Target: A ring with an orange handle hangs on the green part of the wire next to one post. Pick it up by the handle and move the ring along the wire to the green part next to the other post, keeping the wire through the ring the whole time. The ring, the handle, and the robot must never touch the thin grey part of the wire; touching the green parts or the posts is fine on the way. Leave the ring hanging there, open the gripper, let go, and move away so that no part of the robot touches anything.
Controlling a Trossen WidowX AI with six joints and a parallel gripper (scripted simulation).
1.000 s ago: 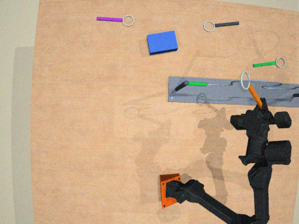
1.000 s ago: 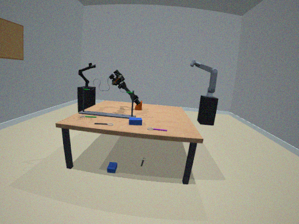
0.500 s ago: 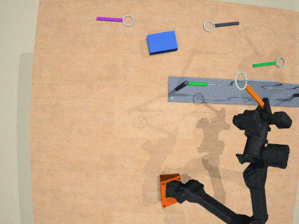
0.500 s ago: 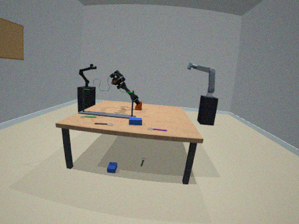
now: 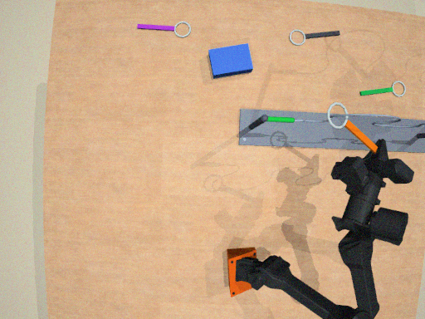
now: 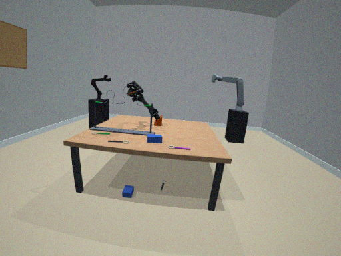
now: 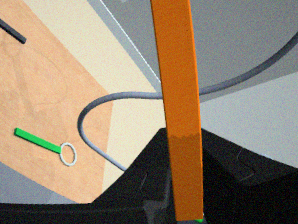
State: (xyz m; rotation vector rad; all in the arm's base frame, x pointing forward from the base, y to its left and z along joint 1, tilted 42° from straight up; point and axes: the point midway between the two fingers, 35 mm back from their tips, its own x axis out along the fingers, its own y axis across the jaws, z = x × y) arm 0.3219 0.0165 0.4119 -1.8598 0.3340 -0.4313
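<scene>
My gripper is shut on the orange handle near its end, high above the table. The ring is tilted at the handle's far end, out of the wrist view. The grey wire meets the ring's left side and shows again on its right; whether they touch I cannot tell. One green part is beside a dark post, left of the ring in the top view. The other green part is by the far post.
The posts stand on a grey base. A blue block and loose rings with purple, black and green handles lie on the table beyond the base. The orange arm mount is nearer the front.
</scene>
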